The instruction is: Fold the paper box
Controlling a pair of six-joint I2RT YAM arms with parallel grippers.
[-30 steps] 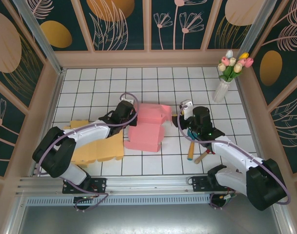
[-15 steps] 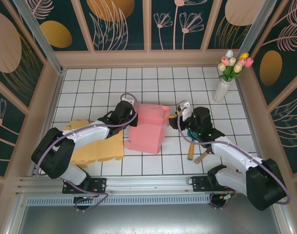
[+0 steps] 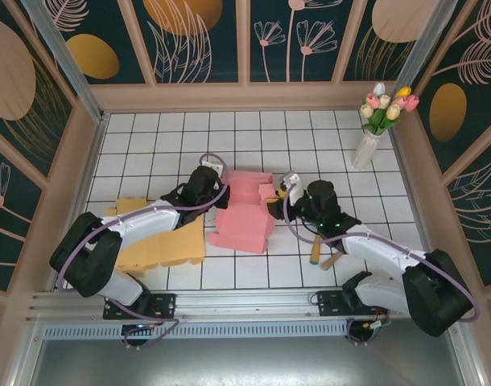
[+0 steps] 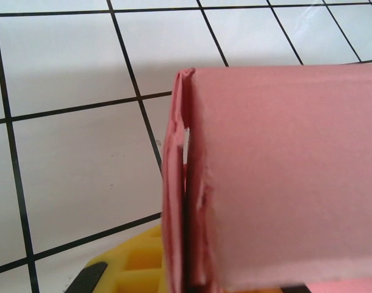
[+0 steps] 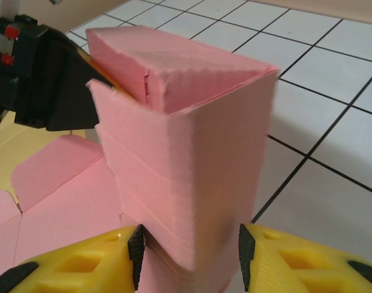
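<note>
Well, L to R on the tiled table (image 3: 149,145): a flat yellow card sheet (image 3: 161,241) lies under the left arm (image 3: 141,223). The left gripper (image 3: 215,186) is clamped tight on the left wall of the pink paper box (image 3: 244,219), which sits mid-table, part-folded. The right gripper (image 3: 275,193) pinches the box's upright right wall btwn its yellow fingers (image 5: 70,268). A tulip vase (image 3: 366,145) stands far right, well apart.

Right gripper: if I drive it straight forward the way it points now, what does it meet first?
The pink paper box: its upright end sits between the right gripper's jaws, so any advance presses into it. The left gripper lies beyond, off to one side; depth unclear.
</note>
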